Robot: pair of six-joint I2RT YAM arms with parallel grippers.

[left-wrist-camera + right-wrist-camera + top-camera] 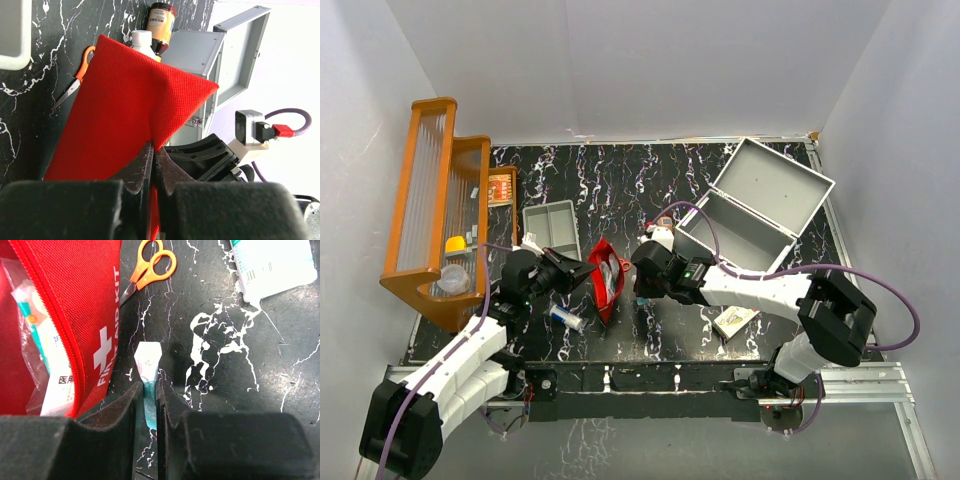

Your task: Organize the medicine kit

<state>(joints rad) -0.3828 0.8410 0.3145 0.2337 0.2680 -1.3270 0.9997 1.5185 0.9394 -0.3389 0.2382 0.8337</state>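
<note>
The medicine kit [752, 222] is a light-grey metal case at the back right, its lid [775, 185] swung open; one corner of the medicine kit [197, 57] shows in the left wrist view. A red first-aid pouch [606, 278] stands unzipped between the two arms, with packets inside [42, 347]. My left gripper [582, 275] [154, 150] is shut on the edge of the pouch [130, 110]. My right gripper [642, 287] [148, 390] is shut on a small white-and-teal tube [148, 365], just right of the pouch [70, 300] and low over the table.
Orange scissors [150, 265] [82, 70] lie beyond the pouch. Two bottles [662, 232] [160, 22] stand by the case. A shallow grey tray [552, 228], a wooden rack [430, 210], a white box [735, 320] [275, 262] and a small bottle [567, 318] sit around.
</note>
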